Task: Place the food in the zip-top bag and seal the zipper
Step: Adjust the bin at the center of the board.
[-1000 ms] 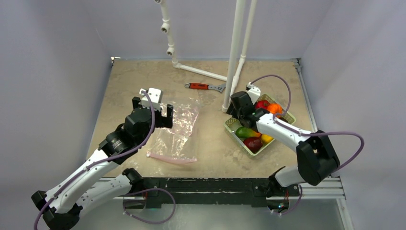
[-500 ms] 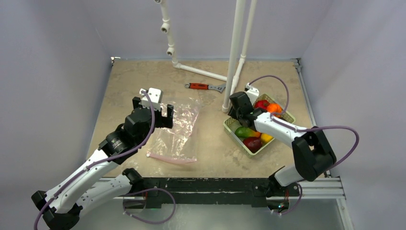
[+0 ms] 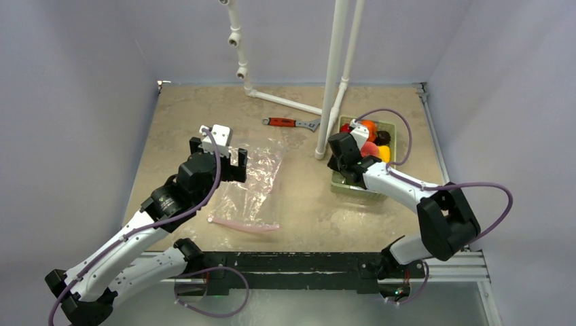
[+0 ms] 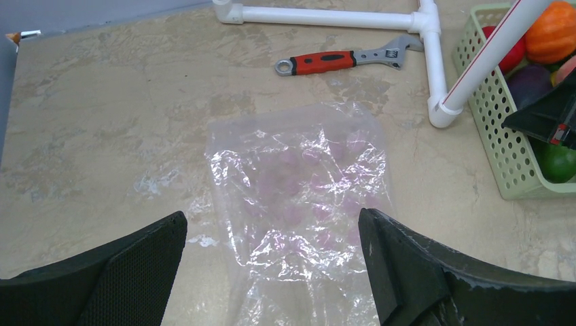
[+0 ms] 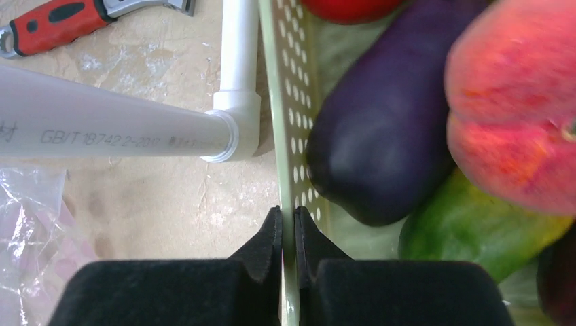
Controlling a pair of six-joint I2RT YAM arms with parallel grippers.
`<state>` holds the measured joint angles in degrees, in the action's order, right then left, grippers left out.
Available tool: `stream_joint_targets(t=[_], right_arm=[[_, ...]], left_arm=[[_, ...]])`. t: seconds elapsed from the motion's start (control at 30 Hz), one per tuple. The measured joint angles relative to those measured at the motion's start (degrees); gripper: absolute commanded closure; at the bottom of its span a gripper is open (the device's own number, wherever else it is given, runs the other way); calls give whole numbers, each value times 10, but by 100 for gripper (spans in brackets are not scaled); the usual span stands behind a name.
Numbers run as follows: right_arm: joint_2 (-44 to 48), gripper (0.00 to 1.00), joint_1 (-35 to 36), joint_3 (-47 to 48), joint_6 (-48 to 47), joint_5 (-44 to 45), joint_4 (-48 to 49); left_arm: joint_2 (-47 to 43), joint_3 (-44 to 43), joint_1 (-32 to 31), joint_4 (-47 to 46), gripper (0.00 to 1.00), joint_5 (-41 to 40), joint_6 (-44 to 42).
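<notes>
The zip-top bag (image 3: 251,187) lies flat and crinkled on the table, its pink zipper (image 3: 243,224) at the near end. My left gripper (image 3: 217,153) hovers open over the bag's far end, and the bag (image 4: 299,190) shows between its fingers. The food (image 3: 370,136) sits piled in a light green basket (image 3: 356,185). My right gripper (image 5: 287,221) is shut on the basket's perforated left wall (image 5: 292,102), one finger inside and one outside. Beside the inner finger lie a dark purple piece (image 5: 387,136), a peach-red piece (image 5: 516,102) and a green piece (image 5: 475,231).
A red-handled wrench (image 3: 291,123) lies beyond the bag. A white pipe frame (image 3: 331,81) stands upright just left of the basket, its foot (image 5: 234,122) close to my right fingers. Grey walls close in the table on three sides.
My right gripper has closed on the basket's left wall. The basket has swung from a diagonal to square with the table, and the food is still spread along it. The left arm has not moved.
</notes>
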<state>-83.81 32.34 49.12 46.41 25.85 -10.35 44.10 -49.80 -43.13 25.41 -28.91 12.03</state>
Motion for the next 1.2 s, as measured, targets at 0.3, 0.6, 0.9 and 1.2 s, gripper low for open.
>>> stream_joint_targets(t=[0.3, 0.6, 0.9, 1.2], right_arm=[[29, 100, 0, -19, -8, -18, 2], [106, 100, 1, -63, -5, -75, 1], [148, 100, 77, -74, 41, -84, -32], [150, 100, 144, -71, 105, -71, -121]], left_arm=[[2, 0, 0, 0, 4, 2, 0], [2, 0, 0, 0, 4, 6, 0], [2, 0, 0, 0, 4, 13, 0], [2, 0, 0, 0, 4, 15, 0]])
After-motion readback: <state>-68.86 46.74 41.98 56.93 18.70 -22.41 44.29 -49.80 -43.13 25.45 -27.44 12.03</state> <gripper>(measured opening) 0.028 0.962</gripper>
